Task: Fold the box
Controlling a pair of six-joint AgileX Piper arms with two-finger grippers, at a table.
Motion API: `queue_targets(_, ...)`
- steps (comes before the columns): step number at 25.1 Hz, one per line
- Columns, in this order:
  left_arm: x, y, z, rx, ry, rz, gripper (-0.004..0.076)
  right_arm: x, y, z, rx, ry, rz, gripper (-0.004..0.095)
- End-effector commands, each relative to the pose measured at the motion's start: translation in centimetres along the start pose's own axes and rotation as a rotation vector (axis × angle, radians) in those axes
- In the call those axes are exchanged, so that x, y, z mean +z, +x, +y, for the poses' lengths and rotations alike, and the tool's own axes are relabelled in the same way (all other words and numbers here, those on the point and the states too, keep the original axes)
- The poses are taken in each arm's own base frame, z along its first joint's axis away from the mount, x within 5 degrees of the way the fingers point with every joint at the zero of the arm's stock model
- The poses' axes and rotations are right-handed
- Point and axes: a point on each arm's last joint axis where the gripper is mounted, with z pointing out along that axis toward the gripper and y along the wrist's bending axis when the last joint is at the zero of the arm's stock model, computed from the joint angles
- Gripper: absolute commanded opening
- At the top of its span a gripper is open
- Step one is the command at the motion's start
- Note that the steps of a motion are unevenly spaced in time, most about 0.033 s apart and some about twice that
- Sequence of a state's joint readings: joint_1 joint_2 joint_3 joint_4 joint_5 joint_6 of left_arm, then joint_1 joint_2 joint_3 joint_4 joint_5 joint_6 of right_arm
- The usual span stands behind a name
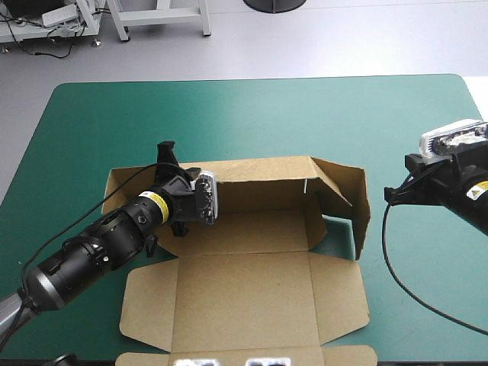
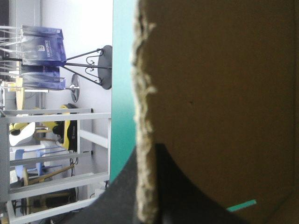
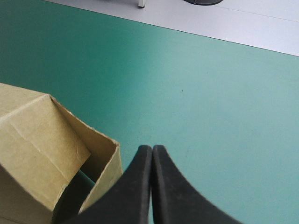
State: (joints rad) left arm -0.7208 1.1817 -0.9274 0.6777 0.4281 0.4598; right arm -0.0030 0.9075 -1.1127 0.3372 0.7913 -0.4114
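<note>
My left gripper is closed on the box. Its black fingers pinch a raised wall of brown board, and the wall's cut edge, pale and frayed, runs straight out from between them. My right gripper is closed on nothing. Its two curved fins meet in one pointed arch over the smooth teal-green cover, just beside the corner of the box's raised right wall. In the high view the box fills the centre and lower part of the frame. Its back wall and right wall stand up, and the lid panel with rounded flaps lies flat toward the bottom edge. The long axis of the tray runs left to right across the frame.
</note>
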Motion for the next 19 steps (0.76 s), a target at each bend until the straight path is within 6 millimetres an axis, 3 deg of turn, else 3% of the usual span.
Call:
queue_targets(1,-0.1,-0.2,1.1,-0.001,-0.083,-0.004,-0.0006,-0.4,-2.0,-0.1,-0.016,0.009,-0.096,-0.0023)
queue_targets(6,0.4,-0.2,1.2,-0.003,-0.112,0.007,-0.0006,2.1,-2.7,-0.8,-0.011,-0.004,-0.048,-0.0025)
queue_targets(10,0.4,-0.5,1.3,0.007,-0.122,-0.030,-0.0006,6.3,-3.6,-1.8,0.020,-0.035,0.016,-0.0024)
queue_targets(19,0.4,-0.9,1.5,0.036,-0.138,-0.062,-0.0006,12.5,-6.0,-2.5,0.054,-0.190,0.129,-0.0025)
